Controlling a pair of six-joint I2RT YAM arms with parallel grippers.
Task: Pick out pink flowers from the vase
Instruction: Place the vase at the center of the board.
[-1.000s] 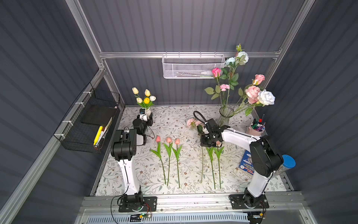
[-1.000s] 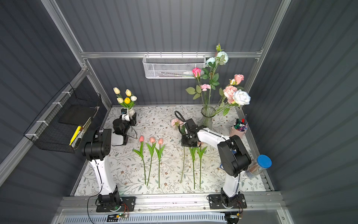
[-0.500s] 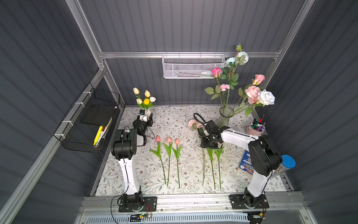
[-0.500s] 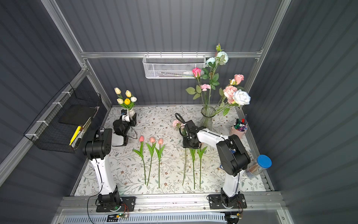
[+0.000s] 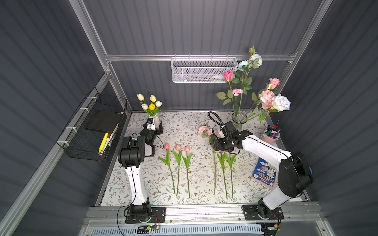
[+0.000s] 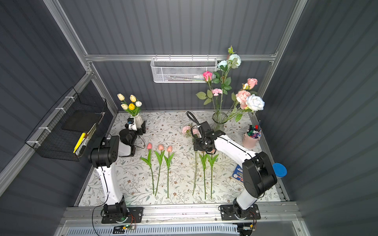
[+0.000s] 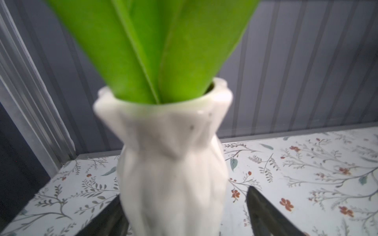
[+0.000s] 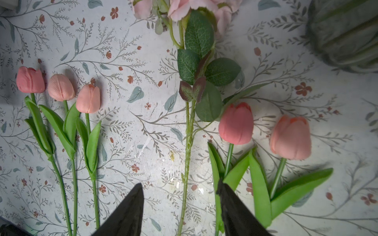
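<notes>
The right hand (image 8: 180, 182) is spread wide astride a pink rose stem (image 8: 188, 130), which lies loose on the tabletop (image 8: 126, 51) among pink tulips (image 8: 88, 99). More pink roses (image 5: 266, 96) stand in the glass vase (image 5: 239, 118). The left hand (image 7: 184, 192) straddles the white vase (image 7: 173, 163), apparently open and not gripping it.

six pink flowers (image 6: 161, 147) lie side by side on the floral tabletop (image 6: 163, 126).

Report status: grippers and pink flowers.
Left gripper open astride white vase. Right gripper open over pink spray lying on table. More pink roses in glass vase.
</notes>
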